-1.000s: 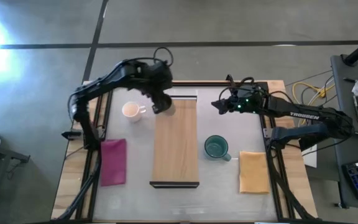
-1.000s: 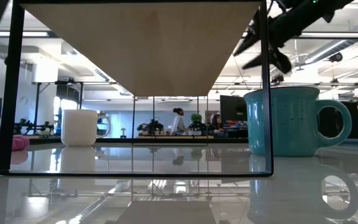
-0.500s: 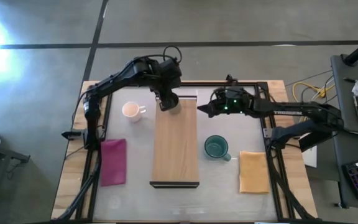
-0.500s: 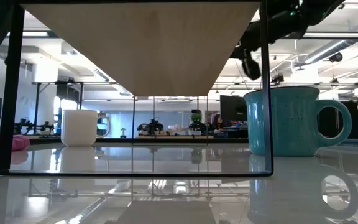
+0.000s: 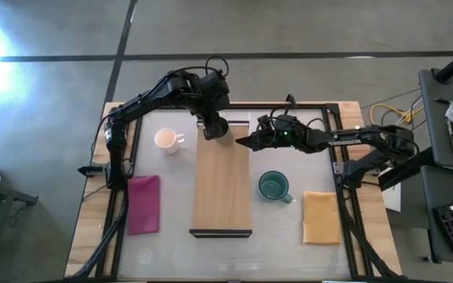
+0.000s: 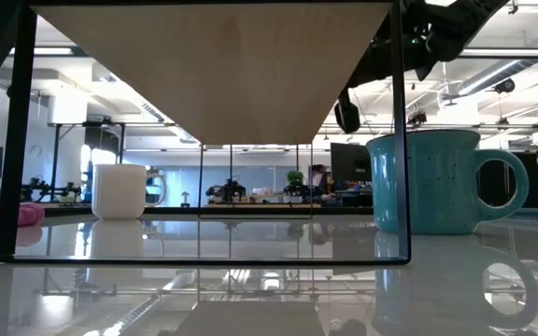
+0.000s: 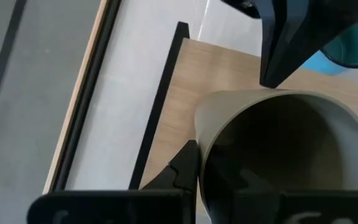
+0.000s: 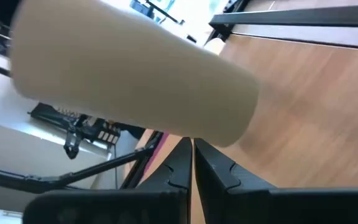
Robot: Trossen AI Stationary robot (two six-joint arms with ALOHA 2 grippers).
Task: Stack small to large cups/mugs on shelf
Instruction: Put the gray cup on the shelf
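A small olive-tan handleless cup point(image 7: 278, 149) hangs over the far end of the light-wood shelf point(image 5: 221, 189), with my left gripper point(image 5: 213, 130) shut on it. My right gripper point(image 5: 240, 142) is shut, level, pointing toward the table's left, its tips right at the cup's wall point(image 8: 135, 81); I cannot tell whether they touch it. The white handled mug point(image 5: 166, 140) stands on the table left of the shelf. The teal handled mug point(image 5: 274, 185) stands right of it. The low view hides the cup above the shelf. My left gripper holds the cup by its wall close to the rim point(image 7: 202, 134), coming from above. One finger point(image 7: 185, 167) lies on the wall's outer side; the cup hides the other. The cup's mouth faces the wrist. Whether its base rests on the shelf I cannot tell.
A pink cloth point(image 5: 142, 204) lies at the near left of the table and an orange cloth point(image 5: 321, 217) at the near right. The shelf has dark end rails point(image 5: 221, 233). Cables and a desk stand beyond the table's right edge.
My left gripper has carried the cup a little toward the table's right and far edge, over the shelf's far end, then stayed still. My right gripper has shut and moved toward the table's left, up to the cup.
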